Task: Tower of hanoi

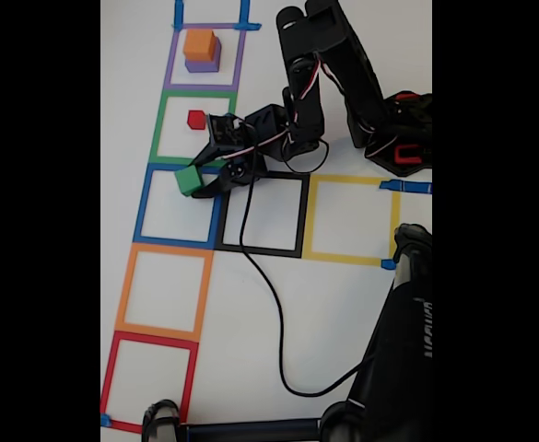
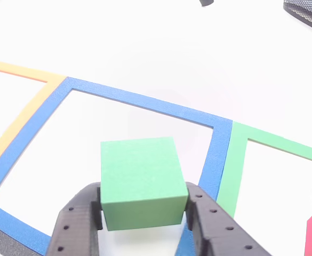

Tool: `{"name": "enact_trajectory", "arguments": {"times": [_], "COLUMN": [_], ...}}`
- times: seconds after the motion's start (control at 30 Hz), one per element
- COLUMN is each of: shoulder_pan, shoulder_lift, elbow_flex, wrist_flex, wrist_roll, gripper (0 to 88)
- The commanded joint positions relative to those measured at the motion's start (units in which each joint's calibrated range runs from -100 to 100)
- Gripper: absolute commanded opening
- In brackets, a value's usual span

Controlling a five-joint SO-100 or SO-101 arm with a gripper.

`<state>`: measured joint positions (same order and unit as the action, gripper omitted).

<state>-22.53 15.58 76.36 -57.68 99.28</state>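
One green cube (image 1: 188, 180) sits clamped between the two fingers of your claw (image 1: 198, 181), which is closed on its side faces, and in the fixed view it hangs at the upper middle of the blue square (image 1: 179, 206), near that square's top border. In the other view the cube (image 2: 141, 181) looks level and squarely pinched, with the blue border (image 2: 145, 104) beyond it. Whether it is lifted or resting on the bench (image 1: 278, 304) I cannot tell. Above the blue square lies the green square (image 1: 195, 126) with a small red cube (image 1: 196, 119) inside, and beyond that the purple square (image 1: 204, 55) holding an orange cube (image 1: 201, 44) stacked on a purple one (image 1: 203, 65). Keep the grip firm, lift well before travelling (the red cube is close by), and keep the trailing black cable (image 1: 269, 313) clear.
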Motion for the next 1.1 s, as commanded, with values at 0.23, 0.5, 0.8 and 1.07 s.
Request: {"name": "enact_trajectory", "arguments": {"times": [0.23, 0.5, 0.8, 1.07], "shoulder_pan": [-1.15, -2.30, -4.51, -5.08], "shoulder_lift": [5.86, 9.25, 10.30, 12.72], "elbow_flex": [-8.45, -7.45, -5.91, -8.54], "wrist_flex": [-2.81, -6.69, -8.23, -8.48], "wrist_roll": [0.72, 0.72, 0.72, 0.72], "gripper": [8.7, 8.8, 8.9, 9.6]}}
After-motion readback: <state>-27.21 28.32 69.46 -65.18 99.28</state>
